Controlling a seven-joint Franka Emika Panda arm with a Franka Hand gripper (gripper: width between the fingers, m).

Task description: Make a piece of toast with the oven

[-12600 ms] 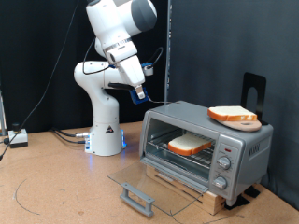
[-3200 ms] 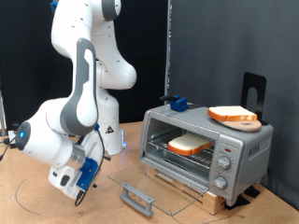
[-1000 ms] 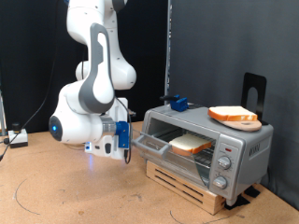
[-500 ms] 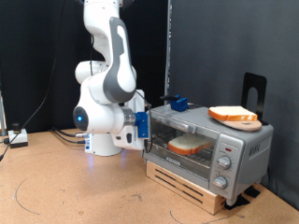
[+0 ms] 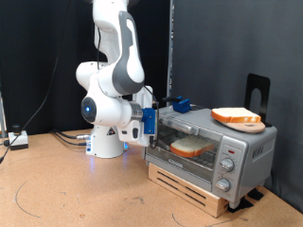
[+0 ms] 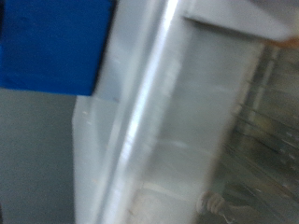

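Observation:
The silver oven [image 5: 248, 142] stands on a wooden pallet at the exterior view's right, its glass door [image 5: 182, 142] up against the front. The piece of toast [image 5: 192, 146] lies on the wire rack inside, seen through the glass. My gripper [image 5: 149, 122], with a blue mount, presses against the door's upper edge on the side towards the exterior view's left. The wrist view is blurred and very close: the blue object on the oven's roof, the silver door frame [image 6: 154, 121] and some wire rack [image 6: 271, 140].
A second bread slice [image 5: 236, 116] rests on the oven's roof beside a small blue object [image 5: 180, 104]. Round knobs [image 5: 227, 164] sit on the oven's right panel. A black stand [image 5: 258, 90] rises behind it. The robot base [image 5: 106, 142] and cables [image 5: 14, 140] occupy the left.
The door has swung up from lying flat open to standing against the oven front. My gripper rose and moved right with it, from low on the table to the door's top.

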